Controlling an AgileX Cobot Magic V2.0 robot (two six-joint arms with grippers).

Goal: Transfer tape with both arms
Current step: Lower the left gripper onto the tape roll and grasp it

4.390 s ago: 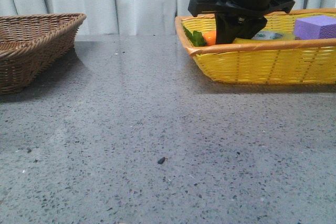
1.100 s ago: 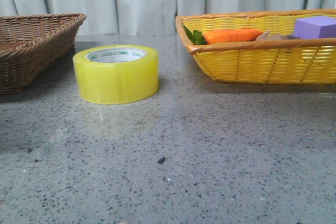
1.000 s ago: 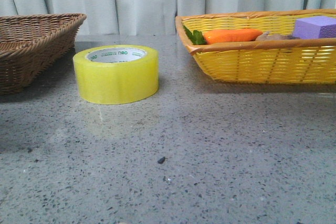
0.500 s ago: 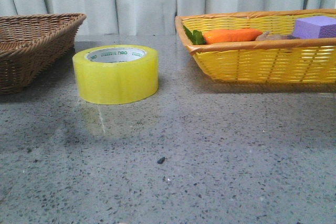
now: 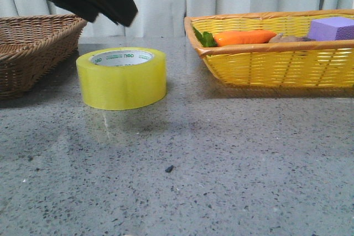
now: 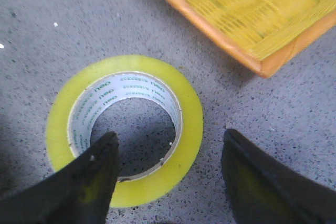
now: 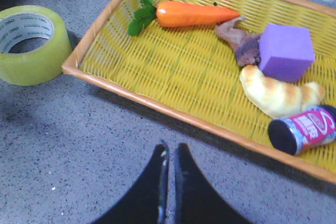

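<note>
Yellow packing tape [image 5: 122,78] is seen lying flat on the speckled grey table [image 5: 221,164], between two baskets, with green "deli" lettering printed round its white core. The left gripper [image 6: 168,174] is held spread wide just above the roll, one finger over the core hole, one outside the rim. The right gripper [image 7: 169,179] is pressed together over bare table. Further back, the yellow basket [image 7: 173,113] is loaded with a carrot [image 7: 194,13], purple foam block [image 7: 286,50], croissant [image 7: 281,97], a can [image 7: 304,128] (label unreadable) and something brown. The brown wicker basket [image 5: 33,48] is at the left, contents hidden.
</note>
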